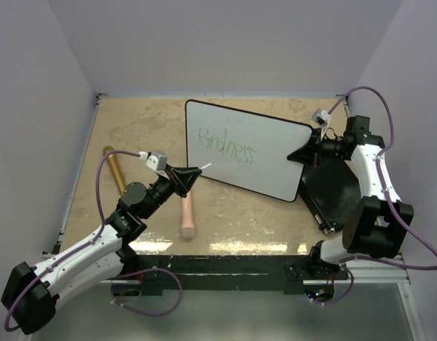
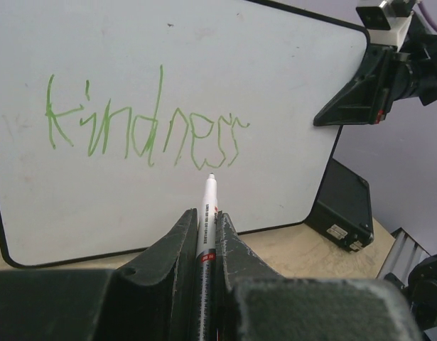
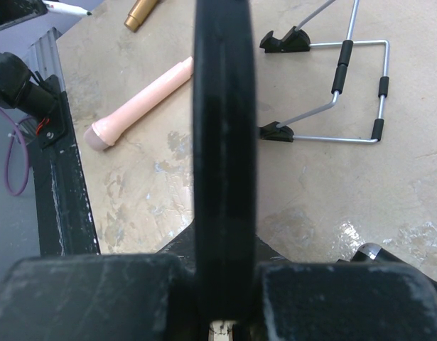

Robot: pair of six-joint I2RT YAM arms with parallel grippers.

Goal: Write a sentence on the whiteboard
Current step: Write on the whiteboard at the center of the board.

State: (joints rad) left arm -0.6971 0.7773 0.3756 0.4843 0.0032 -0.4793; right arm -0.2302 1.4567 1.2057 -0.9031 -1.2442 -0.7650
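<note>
Mottled beige table (image 1: 133, 121), gold tube (image 1: 115, 170), pink tube (image 1: 187, 213), black case (image 1: 335, 188)

Glossy white whiteboard (image 1: 275, 170), thin black rim, rounded corners, stands raised on its lower edge, skewed right of centre. The sentence (image 1: 222, 144) so far: one thin green word, "kindness", upper left.

left gripper (image 2: 206, 231) clamps marker (image 2: 207, 206) (white barrel, tip forward) | tip just below green writing (image 2: 143, 128) "kindness" on whiteboard (image 2: 275, 64) | right gripper (image 2: 340, 112) grips its right edge | black case (image 2: 344, 206) behind
</note>
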